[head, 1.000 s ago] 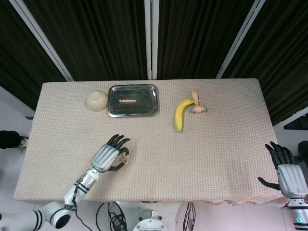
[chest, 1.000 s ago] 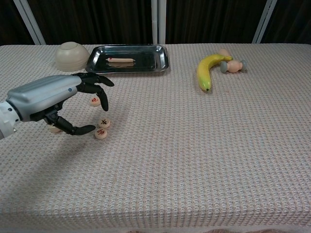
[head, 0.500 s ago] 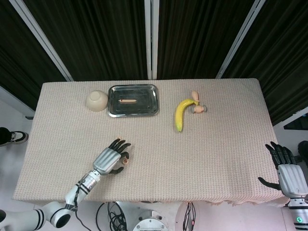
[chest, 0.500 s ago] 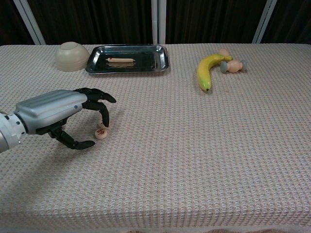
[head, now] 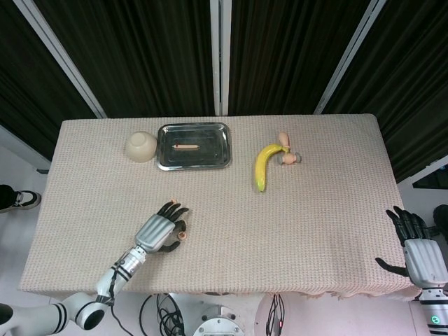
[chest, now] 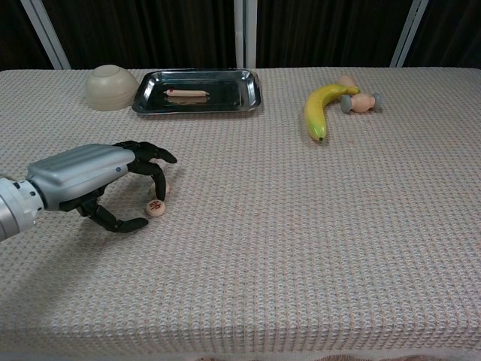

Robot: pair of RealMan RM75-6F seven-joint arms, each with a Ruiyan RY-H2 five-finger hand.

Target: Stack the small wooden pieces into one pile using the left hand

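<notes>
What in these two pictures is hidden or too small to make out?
- Wooden pieces: chest view shows one piece clearly; the left robot hand covers any others, so their count and stacking stay unclear.
- Red mark on that piece: too small to read.
- Right robot hand: head view only, at the frame's edge.
- Small item in the tray: too small to identify.

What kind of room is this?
Probably a robot test lab, not a home: a table under a woven cloth, dark curtains behind it, and a robot hand working near a tray and a banana.
</notes>
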